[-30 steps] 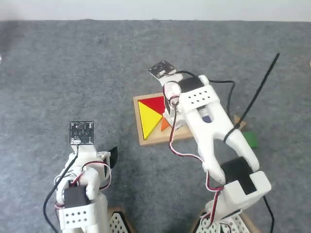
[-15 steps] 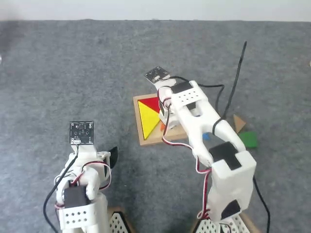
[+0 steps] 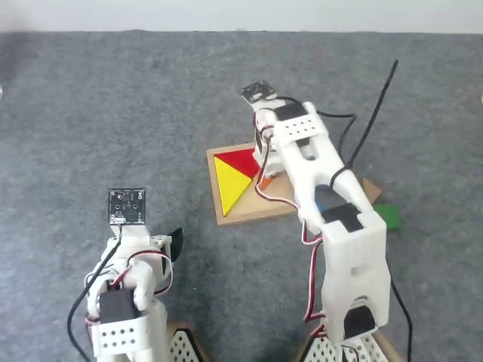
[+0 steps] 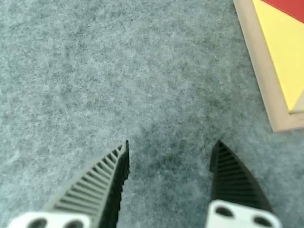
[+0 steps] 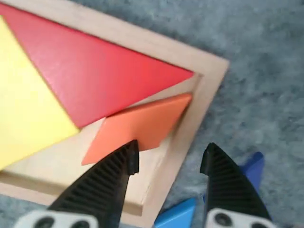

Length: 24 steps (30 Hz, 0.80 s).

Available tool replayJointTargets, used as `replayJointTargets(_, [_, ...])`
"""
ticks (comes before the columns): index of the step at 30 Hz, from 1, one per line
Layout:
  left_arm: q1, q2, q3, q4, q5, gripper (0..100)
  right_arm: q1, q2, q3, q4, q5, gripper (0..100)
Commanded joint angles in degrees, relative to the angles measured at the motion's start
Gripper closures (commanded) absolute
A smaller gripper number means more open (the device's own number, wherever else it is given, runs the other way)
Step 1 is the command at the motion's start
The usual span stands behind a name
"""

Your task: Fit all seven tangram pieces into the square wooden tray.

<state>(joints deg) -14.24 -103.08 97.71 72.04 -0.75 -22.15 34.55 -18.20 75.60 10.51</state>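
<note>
The square wooden tray (image 3: pixel 253 205) lies mid-table on grey carpet (image 3: pixel 113 98) and holds a yellow triangle (image 3: pixel 229 181), a red triangle (image 3: pixel 240 160) and an orange piece (image 5: pixel 142 126). The right gripper (image 5: pixel 171 149) hangs over the tray's corner, jaws parted and empty. A blue piece (image 5: pixel 176 214) and a green piece (image 3: pixel 389 216) lie outside the tray. The left gripper (image 4: pixel 172 143), wide open and empty, hangs over the carpet. A pale wall (image 3: pixel 226 15) edges the far side.

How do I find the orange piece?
Look for the square wooden tray on the grey mat. Inside, the orange piece lies next to the red triangle, near a tray corner. It is the only orange one, and smaller than that triangle.
</note>
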Motion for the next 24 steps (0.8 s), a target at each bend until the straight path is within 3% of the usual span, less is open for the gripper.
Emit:
replayJointTargets(1, [0.0,-1.2,-1.3,0.3,0.4,73,0.7,-0.5,-4.6,2.3,-0.3,78.0])
replayJointTargets(12, [0.0,-1.2,-1.3,0.3,0.4,73,2.1,-1.1,-7.6,4.3,-0.9,77.9])
replayJointTargets(19, [0.0,-1.2,-1.3,0.3,0.4,73,-6.5,-3.2,-7.2,8.2,-2.6,77.9])
replayJointTargets(24, [0.0,-1.2,-1.3,0.3,0.4,73,-8.6,-2.4,-4.8,6.1,-4.6,77.9])
